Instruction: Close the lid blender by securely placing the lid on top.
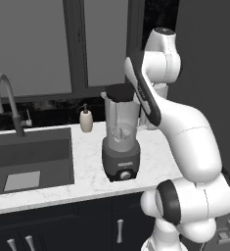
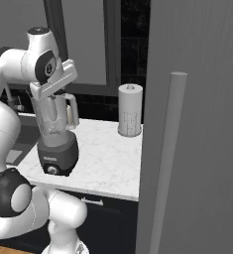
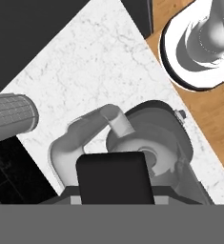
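blender (image 1: 120, 147): we see it standing upright on the white marble counter (image 1: 82, 166), to the right of the sink (image 1: 31, 157). Dark grey base with front knob, clear jar above. In the right base view its side handle faces the white ribbed cylinder (image 2: 130, 110).
lid (image 1: 119, 92): black disc up at the jar's mouth, under the hand. In the hand view it sits as a dark slab (image 3: 114, 177) in front of the camera, with the open jar and handle visible past it. We can't tell if it is seated flat on the rim.
gripper (image 1: 131, 93): over the jar top. We can't make out the fingertips, so we cannot tell how wide it stands or whether it has hold of the lid.
soap bottle (image 1: 86, 119): small beige, on the counter behind and left of the blender, apart from it.
faucet (image 1: 9, 100): curved, behind the sink.
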Available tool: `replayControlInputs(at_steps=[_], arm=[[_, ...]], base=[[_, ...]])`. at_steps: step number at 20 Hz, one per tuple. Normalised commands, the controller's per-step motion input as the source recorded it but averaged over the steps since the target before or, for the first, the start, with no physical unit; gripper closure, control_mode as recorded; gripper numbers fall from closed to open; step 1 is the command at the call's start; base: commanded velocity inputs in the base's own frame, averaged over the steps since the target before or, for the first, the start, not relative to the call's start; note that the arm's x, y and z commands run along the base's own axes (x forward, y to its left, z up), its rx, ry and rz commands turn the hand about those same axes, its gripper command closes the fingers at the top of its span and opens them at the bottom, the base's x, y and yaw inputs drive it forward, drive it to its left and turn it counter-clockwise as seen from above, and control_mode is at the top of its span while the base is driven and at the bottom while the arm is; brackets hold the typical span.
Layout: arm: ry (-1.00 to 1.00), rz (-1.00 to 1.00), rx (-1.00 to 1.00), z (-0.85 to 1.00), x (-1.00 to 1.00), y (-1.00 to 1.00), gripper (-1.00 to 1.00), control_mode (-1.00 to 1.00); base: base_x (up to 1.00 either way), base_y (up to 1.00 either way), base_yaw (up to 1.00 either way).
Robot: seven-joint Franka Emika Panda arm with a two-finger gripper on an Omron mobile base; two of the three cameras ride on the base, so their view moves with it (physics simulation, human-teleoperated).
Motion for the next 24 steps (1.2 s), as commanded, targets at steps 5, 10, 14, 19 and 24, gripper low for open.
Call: replayControlInputs(at_steps=[5, 10, 14, 19, 24], arm=[[0.00, -0.20, 0.00, -0.01, 0.05, 0.25, 1.00, -1.00], [0.00, -0.19, 0.00, -0.12, 0.00, 0.12, 1.00, -1.00], [0.07, -0.21, 0.00, -0.09, 0.00, 0.05, 1.00, -1.00], [0.11, -0.21, 0.00, -0.01, 0.00, 0.06, 1.00, -1.00], [0.09, -0.21, 0.00, 0.00, 0.00, 0.18, 1.00, -1.00]], base=[[0.00, 0.00, 0.00], [0.00, 0.00, 0.00], [0.00, 0.00, 0.00], [0.00, 0.00, 0.00], [0.00, 0.00, 0.00]])
